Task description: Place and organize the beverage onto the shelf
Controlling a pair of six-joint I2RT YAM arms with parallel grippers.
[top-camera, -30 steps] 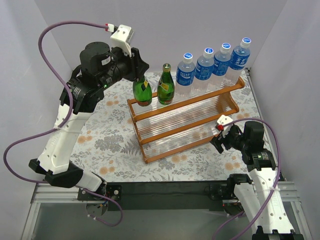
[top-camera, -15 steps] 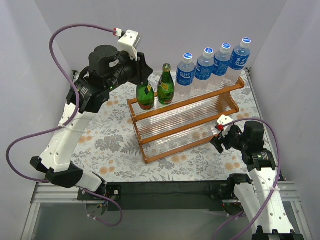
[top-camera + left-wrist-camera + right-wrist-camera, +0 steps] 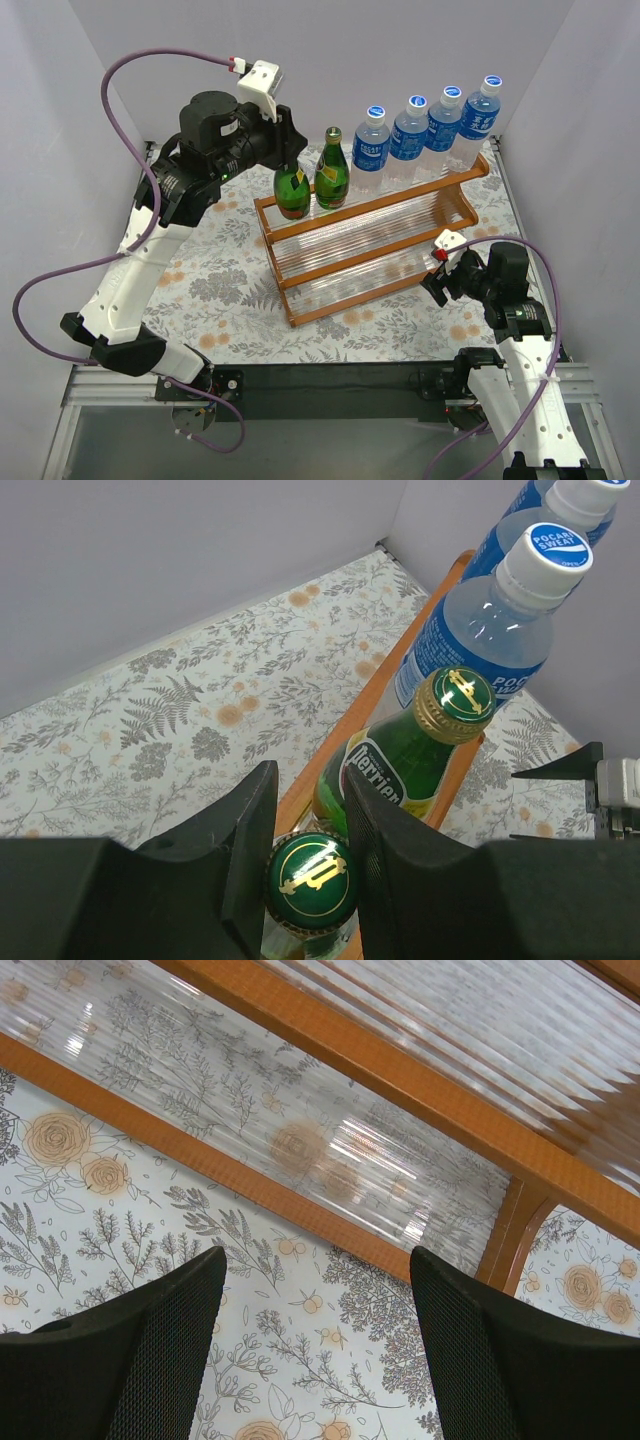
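My left gripper is shut on the capped neck of a dark green glass bottle, whose base is at the left end of the shelf's top tier. In the left wrist view its green cap sits between my fingers. A second green bottle stands just right of it and also shows in the left wrist view. Several clear blue-labelled bottles with white caps stand in a row along the rest of the top tier. My right gripper is open and empty, low by the shelf's front right corner.
The two lower tiers of the shelf hold nothing. The floral tablecloth spreads left of and in front of the shelf. Grey walls close in the back and both sides. A purple cable loops from the left arm.
My left gripper has carried the green bottle slightly right and down, beside the second green bottle on the top tier. In the last half second it barely moved. The right arm is still.
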